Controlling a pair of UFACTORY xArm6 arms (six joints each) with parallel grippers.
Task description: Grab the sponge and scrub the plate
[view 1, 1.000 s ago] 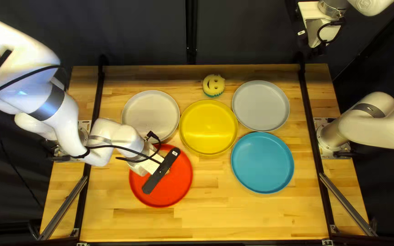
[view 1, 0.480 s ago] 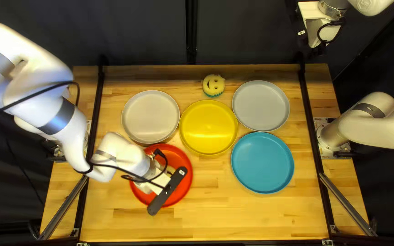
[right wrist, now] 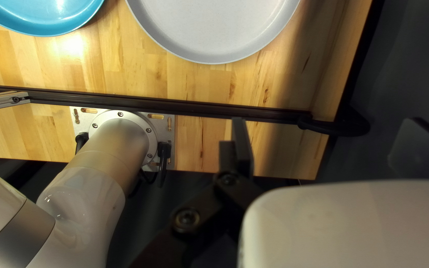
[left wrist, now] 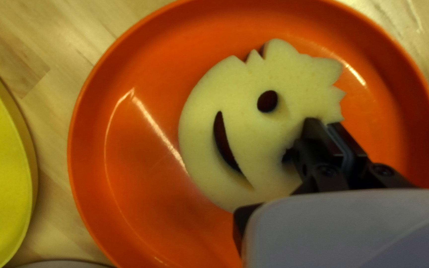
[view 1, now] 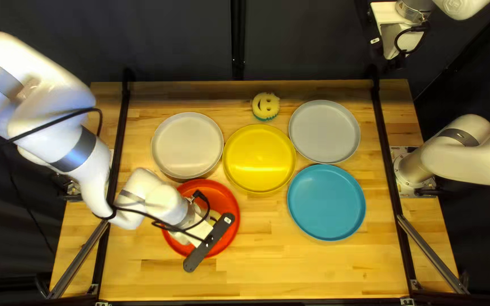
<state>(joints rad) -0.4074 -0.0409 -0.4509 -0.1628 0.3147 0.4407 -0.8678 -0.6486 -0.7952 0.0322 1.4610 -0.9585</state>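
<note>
- Left claw (view 1: pixel 202 231) low over the red plate (view 1: pixel 229 199), reaching in from the left of the top left view.
- In the left wrist view, fingers drawn nearly together, apparently pinching the sponge (left wrist: pixel 244 89) by its edge, next to one eye hole; exact contact partly hidden.
- Sponge pale yellow, with a cut-out smile and jagged hair, inside the red plate, smiling face up, around the middle.
- Just beside the red plate, toward the far edge, a white plate (view 1: pixel 187 145).
- Next, near both, a yellow plate (view 1: pixel 259 153).
- Beyond the yellow plate, a second smiley sponge (view 1: pixel 266 105), yellow above green, lying directly on the wooden surface (view 1: pixel 313 272).
- Farther right in the top left view, a grey plate (view 1: pixel 324 131), with a blue plate (view 1: pixel 326 203) on the nearer side.
- Outermost, right claw (view 1: pixel 393 41), raised past the far edge at the top right of the top left view; spread wide in the right wrist view, with dark curtain (right wrist: pixel 294 167) behind.
</note>
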